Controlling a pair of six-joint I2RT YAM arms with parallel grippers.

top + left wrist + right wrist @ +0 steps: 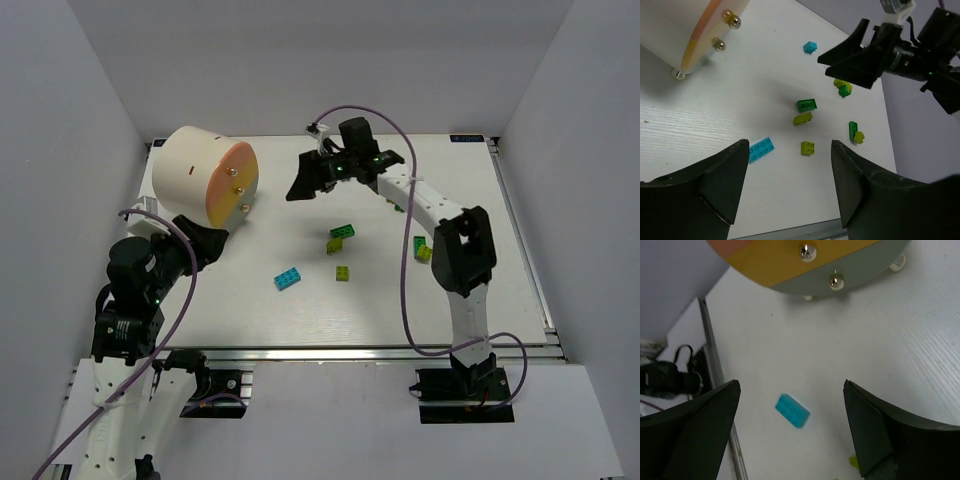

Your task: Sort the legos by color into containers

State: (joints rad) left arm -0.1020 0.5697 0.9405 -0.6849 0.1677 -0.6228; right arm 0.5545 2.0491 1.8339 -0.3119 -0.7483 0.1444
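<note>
Evidently we hold the left gripper (788, 150) and right gripper (790, 387) spread and empty because the cyan, green and yellow-green plastic bricks (288, 279) lie scattered on the white table (330, 320), apart from the apparently shut cream, orange-faced drum (195, 165).

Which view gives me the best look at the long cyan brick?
Left wrist: the long cyan brick lies sharp, studs visible. The right wrist shows it blurrier; the top view shows it tiny.
</note>
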